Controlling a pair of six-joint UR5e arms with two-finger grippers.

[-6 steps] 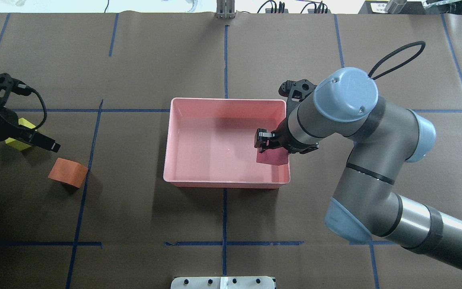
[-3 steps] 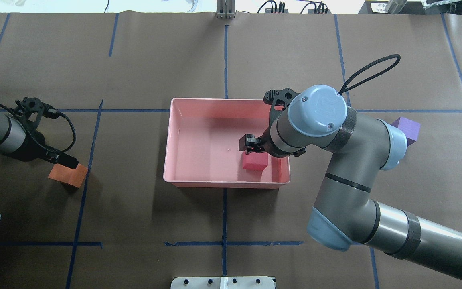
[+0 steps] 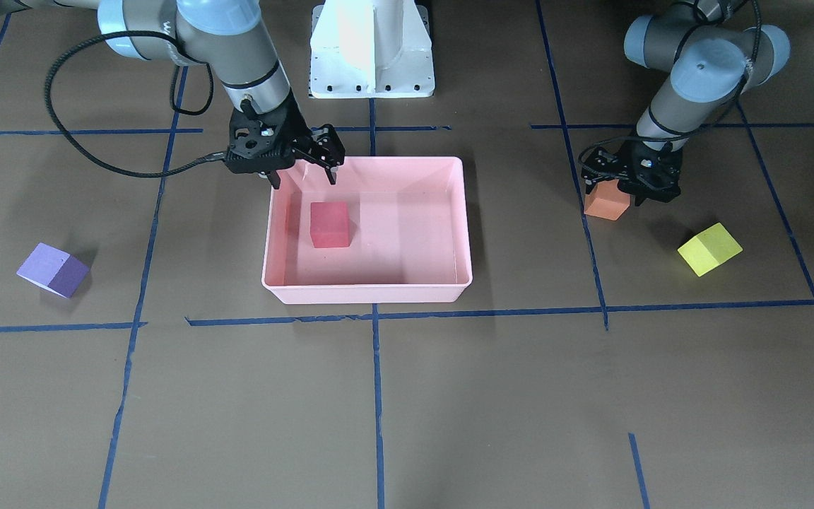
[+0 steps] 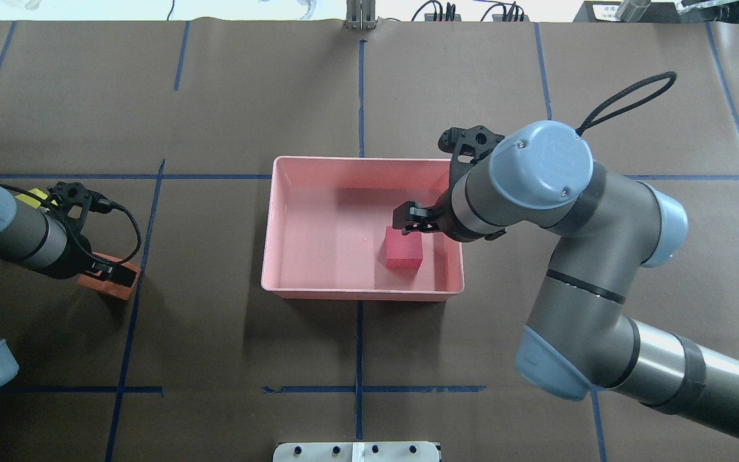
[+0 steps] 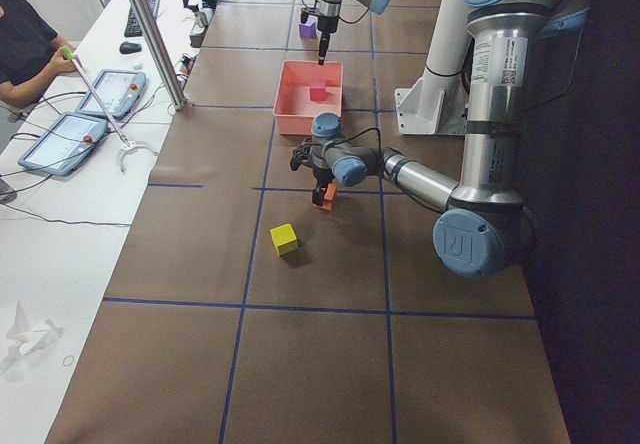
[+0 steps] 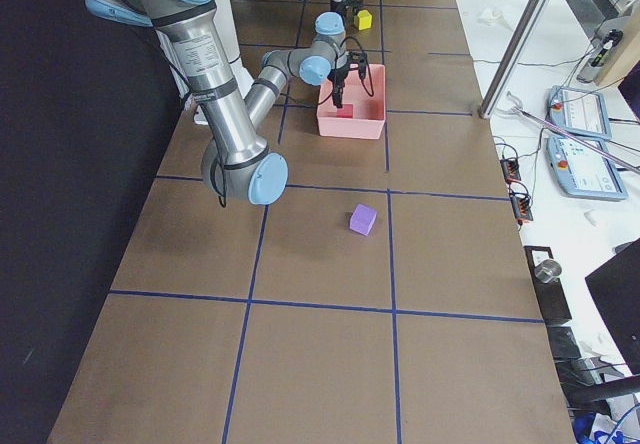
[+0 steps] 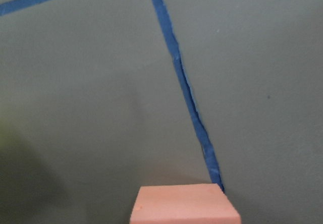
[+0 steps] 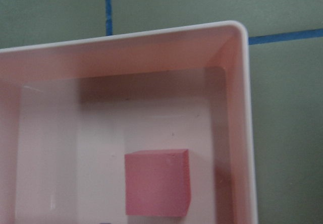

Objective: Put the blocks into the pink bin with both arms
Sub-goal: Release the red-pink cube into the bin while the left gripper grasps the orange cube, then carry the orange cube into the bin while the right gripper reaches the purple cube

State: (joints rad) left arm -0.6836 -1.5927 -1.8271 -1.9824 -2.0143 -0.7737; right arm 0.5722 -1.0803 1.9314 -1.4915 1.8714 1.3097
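Your front-facing view, itemised.
- Purple block [image 3: 52, 269]: on the table, 9 o'clock of the pink bin [image 3: 367, 293].
- Right gripper [image 3: 304, 173]: jaws apart, above the red block [image 3: 328, 225], which rests inside the bin.
- Left gripper [image 3: 632, 189]: down at the orange block [image 3: 603, 205]; you cannot tell its grip.
- Yellow-green block [image 3: 709, 249]: 4 o'clock of the orange.

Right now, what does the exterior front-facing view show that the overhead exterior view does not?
Only front-facing: the purple foam cube on the table, and the yellow-green foam cube in full. Only overhead: black cables past the table's far edge. Both: the shallow light-pink plastic bin with the red foam cube inside, the right gripper open over it, and the left gripper at the orange foam cube.
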